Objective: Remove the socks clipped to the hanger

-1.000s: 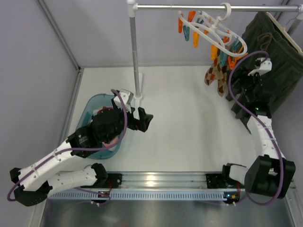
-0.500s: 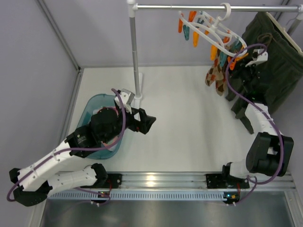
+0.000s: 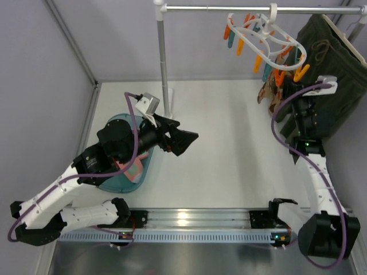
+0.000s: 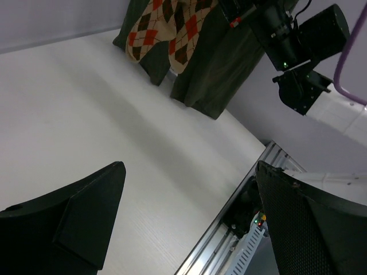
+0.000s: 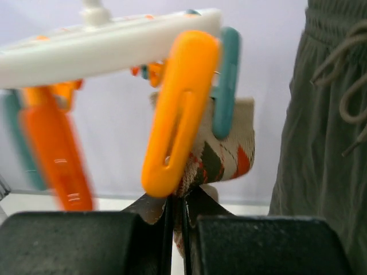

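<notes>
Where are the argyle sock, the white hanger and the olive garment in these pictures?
argyle sock (image 4: 150, 28), left wrist view, on its diamond-patterned middle.
white hanger (image 5: 114, 48), right wrist view, on the white ring.
olive garment (image 3: 338, 54), top external view, on its upper cloth.

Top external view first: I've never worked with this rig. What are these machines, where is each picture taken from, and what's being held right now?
Two robot arms are bolted at the near edge of a white table. The overhead picture looks down from behind them; the other two come from cameras on each wrist. A white clip hanger hangs from a rail beside a dark green garment. The right gripper is shut on a patterned sock clipped to the hanger. The left gripper is open and empty, near a teal basin with something pink inside.
</notes>
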Robot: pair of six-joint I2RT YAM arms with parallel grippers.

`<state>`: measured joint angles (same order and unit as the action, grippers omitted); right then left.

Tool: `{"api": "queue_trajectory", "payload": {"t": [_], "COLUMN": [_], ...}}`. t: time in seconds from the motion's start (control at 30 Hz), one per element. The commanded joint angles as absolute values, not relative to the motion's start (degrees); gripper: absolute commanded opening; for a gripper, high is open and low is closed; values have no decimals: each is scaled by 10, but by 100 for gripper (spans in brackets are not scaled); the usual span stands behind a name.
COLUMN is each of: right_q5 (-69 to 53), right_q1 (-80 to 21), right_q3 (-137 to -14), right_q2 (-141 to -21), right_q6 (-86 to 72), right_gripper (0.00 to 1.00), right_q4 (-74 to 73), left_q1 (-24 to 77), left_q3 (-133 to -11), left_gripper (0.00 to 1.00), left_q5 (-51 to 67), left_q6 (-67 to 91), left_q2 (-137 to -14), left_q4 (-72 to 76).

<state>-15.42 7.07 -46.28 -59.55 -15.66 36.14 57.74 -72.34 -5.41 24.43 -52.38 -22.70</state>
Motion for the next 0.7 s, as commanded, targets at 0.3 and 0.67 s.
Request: {"api": "queue_trajectory", "payload": {"t": [0.3,0.67], "right_q5": [163,281], "right_q1": [-262,-427], "right_q3": [-461,-565], "right_q2": [-525,-620], "right_q6": [29,41], "right_gripper": [0,0], "right_q4": [259,207], "left_q1": [577,553], "left_q3": [-929,-937], "left_gripper": [99,99], "left_q5": [-87,-121], "left_q6": [221,179], "left_q2": [-664,-778], "left_q4": [-186,-168]}}
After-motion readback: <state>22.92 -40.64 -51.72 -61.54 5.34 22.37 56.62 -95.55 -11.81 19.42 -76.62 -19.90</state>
